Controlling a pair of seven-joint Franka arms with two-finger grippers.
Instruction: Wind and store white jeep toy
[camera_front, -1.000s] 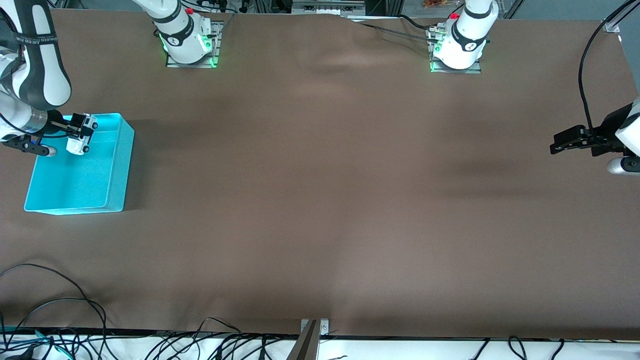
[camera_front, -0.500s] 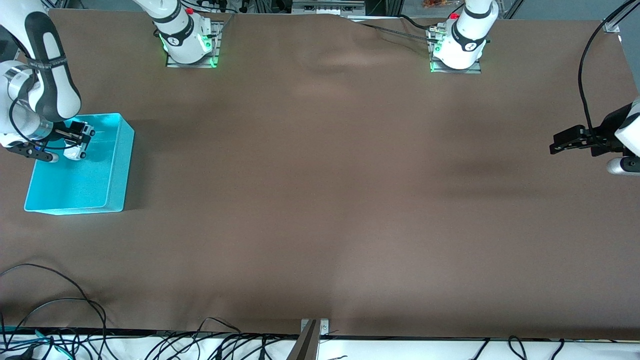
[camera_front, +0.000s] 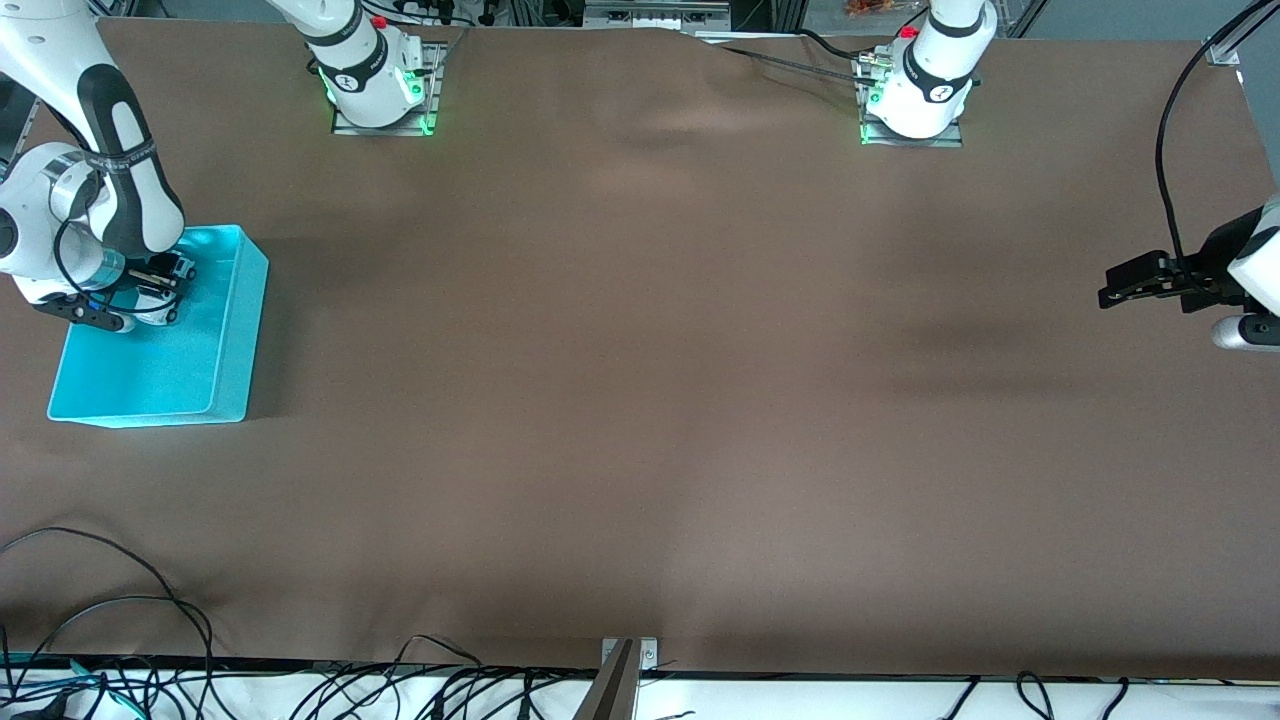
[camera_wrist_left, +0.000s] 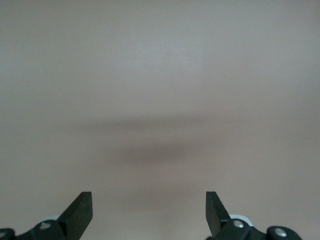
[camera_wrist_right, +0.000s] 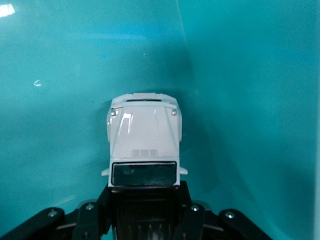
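Jeep clamped in right gripper, low inside bin at the table's right-arm end; set it on the floor before you release. Left gripper waits, fingers apart.

No readable text, label, brand name or number showed on anything in these views. A dark band around the white forearm of the right arm carried small pale lettering, but it could not be made out. The white base columns of the two arms each bore a dark curved band, with no letters legible in it. The small boxy white jeep toy and the turquoise plastic bin carried no markings that could be read.
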